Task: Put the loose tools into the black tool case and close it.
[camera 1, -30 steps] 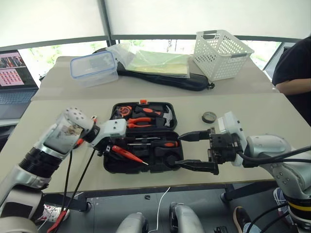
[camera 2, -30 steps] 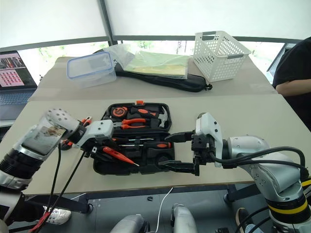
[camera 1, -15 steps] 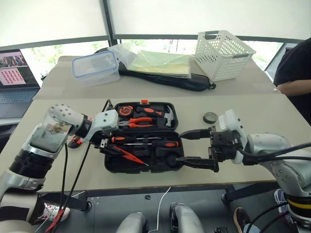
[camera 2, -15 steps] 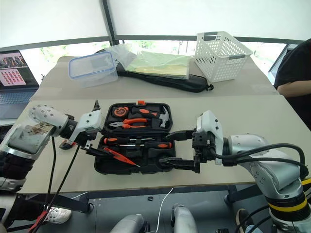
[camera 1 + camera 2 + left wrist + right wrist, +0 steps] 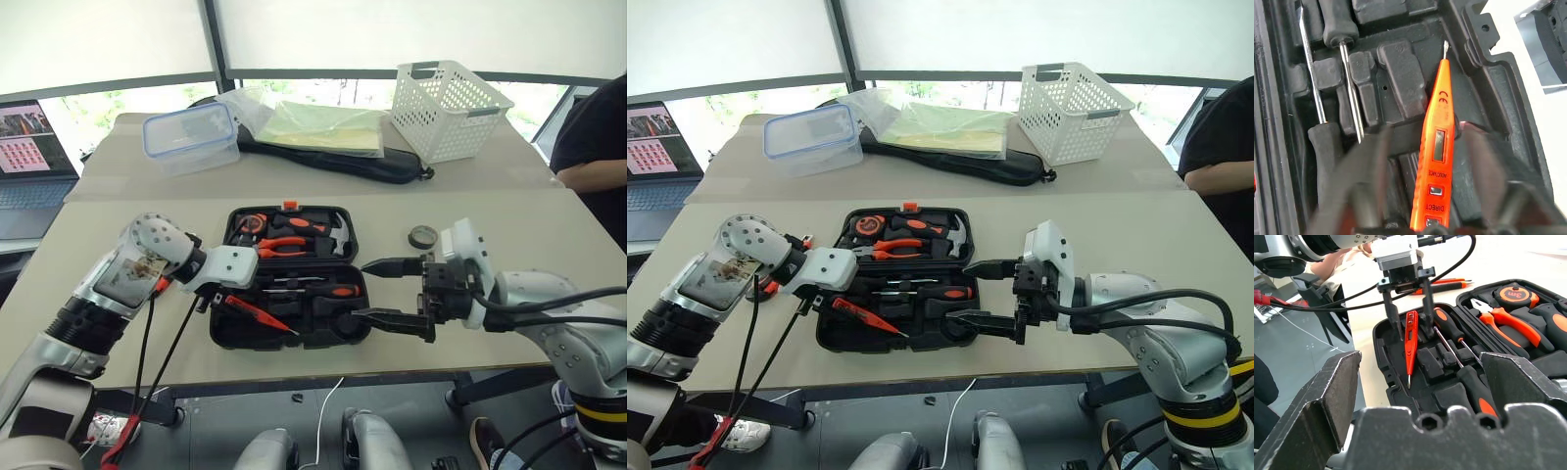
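Observation:
The black tool case (image 5: 294, 341) lies open on the near table, with pliers, a hammer and a tape measure in its lid. Two orange-and-black screwdrivers (image 5: 328, 291) rest in its tray. The slim orange tester screwdriver (image 5: 1435, 147) lies slantwise across the tray's left part. My left gripper (image 5: 219, 300) hangs over the tester's handle end, a finger on either side of it with a gap on both sides. My right gripper (image 5: 361, 291) stands wide open and level at the case's right edge, holding nothing. A small dark tape roll (image 5: 422, 236) sits on the table right of the case.
A slim orange-and-black tool (image 5: 1447, 282) lies on the table beyond the case's left side. On the far table stand a white basket (image 5: 451, 108), a clear lidded box (image 5: 188, 137) and a long black bag (image 5: 333, 159). A laptop (image 5: 34, 157) stands far left, a person (image 5: 593, 147) far right.
My left gripper swung out to the left, then came back over the tester with its wrist rolled and its fingers narrower. The tester has stayed put, and my right gripper has shifted slightly toward the far table.

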Controlling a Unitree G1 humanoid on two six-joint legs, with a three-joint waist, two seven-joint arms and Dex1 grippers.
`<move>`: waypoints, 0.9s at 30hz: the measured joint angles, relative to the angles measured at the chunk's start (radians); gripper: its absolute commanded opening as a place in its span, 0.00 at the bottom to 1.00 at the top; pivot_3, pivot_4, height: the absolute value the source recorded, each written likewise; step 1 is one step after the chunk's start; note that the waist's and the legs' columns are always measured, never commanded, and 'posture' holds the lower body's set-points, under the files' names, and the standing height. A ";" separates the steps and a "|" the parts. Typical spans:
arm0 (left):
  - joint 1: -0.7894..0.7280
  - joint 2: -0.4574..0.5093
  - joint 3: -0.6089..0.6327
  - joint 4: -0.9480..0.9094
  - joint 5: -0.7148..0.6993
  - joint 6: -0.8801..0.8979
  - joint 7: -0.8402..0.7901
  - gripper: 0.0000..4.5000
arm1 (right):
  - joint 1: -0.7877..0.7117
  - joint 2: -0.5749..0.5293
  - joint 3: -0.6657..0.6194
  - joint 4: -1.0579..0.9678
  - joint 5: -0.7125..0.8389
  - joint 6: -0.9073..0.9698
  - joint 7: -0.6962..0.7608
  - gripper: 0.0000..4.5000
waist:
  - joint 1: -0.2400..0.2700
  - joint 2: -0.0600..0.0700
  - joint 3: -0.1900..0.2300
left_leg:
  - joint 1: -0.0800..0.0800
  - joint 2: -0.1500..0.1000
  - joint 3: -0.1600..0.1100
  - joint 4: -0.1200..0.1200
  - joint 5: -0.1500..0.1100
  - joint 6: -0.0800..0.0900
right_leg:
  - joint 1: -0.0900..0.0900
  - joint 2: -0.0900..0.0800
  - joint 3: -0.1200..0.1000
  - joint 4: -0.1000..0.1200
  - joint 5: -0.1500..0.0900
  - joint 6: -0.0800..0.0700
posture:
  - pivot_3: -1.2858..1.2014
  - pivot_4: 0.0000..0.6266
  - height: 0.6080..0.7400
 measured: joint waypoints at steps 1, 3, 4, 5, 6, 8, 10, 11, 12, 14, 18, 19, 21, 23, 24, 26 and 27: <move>0.000 0.000 0.000 0.000 0.000 0.000 -0.007 0.17 | 0.000 0.000 -0.002 0.000 0.001 0.000 -0.003 1.00 | 0.000 0.000 0.000 | 0.000 0.000 0.000 0.000 0.000 0.000 | 0.000 0.000 0.000 0.000 0.000 0.000 | 0.52 0.24 1.00; 0.002 0.005 0.000 -0.007 -0.001 0.001 -0.018 0.01 | 0.000 0.000 -0.002 0.000 0.004 0.001 -0.007 1.00 | 0.000 0.000 0.000 | 0.000 0.000 0.000 0.000 0.000 0.000 | 0.000 0.000 0.000 0.000 0.000 0.000 | 0.52 0.24 1.00; 0.006 0.014 0.000 -0.016 -0.002 0.003 -0.026 0.00 | -0.001 0.000 -0.003 0.000 0.009 0.002 -0.009 1.00 | -0.001 0.000 0.000 | 0.000 0.000 0.000 0.000 0.000 0.000 | 0.000 0.000 0.000 0.000 0.000 0.000 | 0.52 0.24 1.00; 0.007 0.020 0.000 -0.021 -0.003 0.006 -0.031 0.00 | -0.001 0.000 -0.003 0.000 0.011 0.002 -0.012 1.00 | -0.002 0.000 0.000 | 0.000 0.000 0.000 0.000 0.000 0.000 | 0.000 0.000 0.000 0.000 0.000 0.000 | 0.52 0.24 1.00; 0.008 0.028 0.000 -0.026 -0.004 0.009 -0.035 0.00 | -0.003 0.000 -0.003 0.001 0.016 0.002 -0.014 1.00 | -0.001 0.000 0.000 | 0.000 0.000 0.000 0.000 0.000 0.000 | 0.000 0.000 0.000 0.000 0.000 0.000 | 0.52 0.24 1.00; 0.009 0.034 0.004 -0.029 -0.006 0.013 -0.036 0.00 | -0.006 0.000 -0.003 0.002 0.019 0.002 -0.015 1.00 | -0.001 0.000 0.000 | 0.000 0.000 0.000 0.000 0.000 0.000 | 0.000 0.000 0.000 0.000 0.000 0.000 | 0.52 0.24 1.00; 0.009 0.029 0.007 -0.030 -0.010 0.025 -0.031 0.06 | -0.007 0.000 -0.003 0.004 0.019 0.002 -0.015 1.00 | 0.000 0.000 0.000 | 0.000 0.000 0.000 0.000 0.000 0.001 | 0.000 0.000 0.000 0.000 0.000 0.000 | 0.52 0.24 1.00; 0.009 0.024 0.012 -0.030 -0.018 0.036 -0.029 0.12 | -0.007 0.000 -0.003 0.006 0.019 0.002 -0.015 1.00 | 0.001 0.000 0.000 | 0.000 0.000 0.000 0.000 0.000 0.001 | 0.000 0.000 0.000 0.000 0.000 0.000 | 0.52 0.24 1.00; 0.008 0.019 0.021 -0.032 -0.032 0.052 -0.028 0.16 | -0.008 0.000 -0.003 0.010 0.019 0.002 -0.015 1.00 | 0.002 0.000 0.000 | 0.000 0.000 0.000 0.000 0.000 0.001 | 0.000 0.000 0.000 0.000 0.000 0.000 | 0.52 0.24 1.00; 0.007 0.014 0.036 -0.045 -0.051 0.076 -0.029 0.30 | -0.008 0.000 -0.002 0.013 0.019 0.002 -0.015 1.00 | 0.001 0.000 0.000 | 0.000 0.000 0.000 0.000 0.000 0.001 | 0.000 0.000 0.000 0.000 0.000 0.000 | 0.52 0.24 1.00; 0.006 0.014 0.040 -0.080 -0.063 0.078 -0.027 0.47 | -0.008 0.000 -0.002 0.014 0.019 0.002 -0.014 1.00 | 0.000 0.000 0.000 | 0.000 0.000 0.000 0.000 0.000 0.001 | 0.000 0.000 0.000 0.000 0.000 0.000 | 0.52 0.24 1.00; 0.006 0.014 0.040 -0.083 -0.062 0.077 -0.027 0.47 | -0.008 0.000 -0.002 0.014 0.019 0.002 -0.014 1.00 | -0.001 0.000 0.000 | 0.000 0.000 0.000 0.000 0.000 0.001 | 0.000 0.000 0.000 0.000 0.000 0.000 | 0.52 0.24 1.00; 0.007 0.014 0.039 -0.084 -0.059 0.070 -0.025 0.47 | -0.008 0.000 -0.002 0.014 0.019 0.002 -0.014 1.00 | -0.001 0.000 0.000 | 0.000 0.000 0.000 0.000 0.000 0.001 | 0.000 0.000 0.000 0.000 0.000 0.000 | 0.52 0.24 1.00; 0.008 0.015 0.039 -0.083 -0.046 0.051 -0.025 0.47 | -0.008 0.000 -0.002 0.014 0.019 0.002 -0.015 1.00 | 0.000 0.000 0.000 | 0.000 0.000 0.000 0.000 0.000 0.001 | 0.000 0.000 0.000 0.000 0.000 0.000 | 0.52 0.24 1.00; 0.010 0.016 0.039 -0.081 -0.042 0.035 -0.025 0.47 | -0.008 0.000 -0.002 0.014 0.019 0.002 -0.015 1.00 | 0.000 0.000 0.000 | 0.000 0.000 0.000 0.000 0.000 0.001 | 0.000 0.000 0.000 0.000 0.000 0.000 | 0.52 0.24 1.00; 0.011 0.016 0.037 -0.071 -0.027 -0.002 -0.025 0.47 | -0.008 0.000 -0.002 0.014 0.019 0.002 -0.015 1.00 | 0.000 0.000 0.000 | 0.000 0.000 0.000 0.000 0.000 0.001 | 0.000 0.000 0.000 0.000 0.000 0.000 | 0.52 0.24 1.00; 0.011 0.016 0.034 -0.059 -0.012 -0.027 -0.022 0.47 | -0.008 0.000 -0.002 0.014 0.019 0.002 -0.015 1.00 | 0.000 0.000 0.000 | 0.000 0.000 0.000 0.000 0.000 0.001 | 0.000 0.000 0.000 0.000 0.000 0.000 | 0.52 0.24 1.00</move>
